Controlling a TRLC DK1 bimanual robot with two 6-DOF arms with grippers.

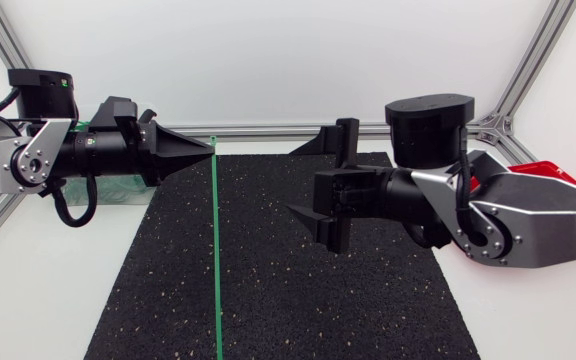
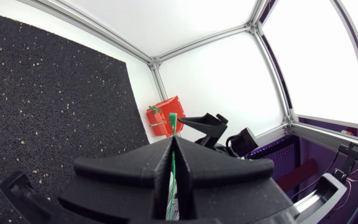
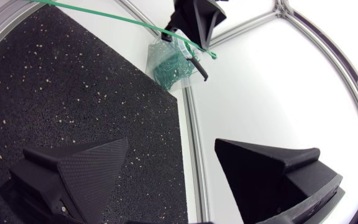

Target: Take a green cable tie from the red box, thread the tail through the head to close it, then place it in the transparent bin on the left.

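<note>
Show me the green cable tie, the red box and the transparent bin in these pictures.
green plastic cable tie (image 1: 215, 260): head view, middle of its strap.
red plastic box (image 2: 161, 112): left wrist view, its outer side wall.
transparent plastic bin (image 3: 157, 56): right wrist view, its clear side wall.

Table (image 1: 28, 300), white — one black speckled mat (image 1: 298, 280) across the middle; red box (image 1: 553, 172) at right, transparent bin (image 3: 155, 55) at left.
</note>
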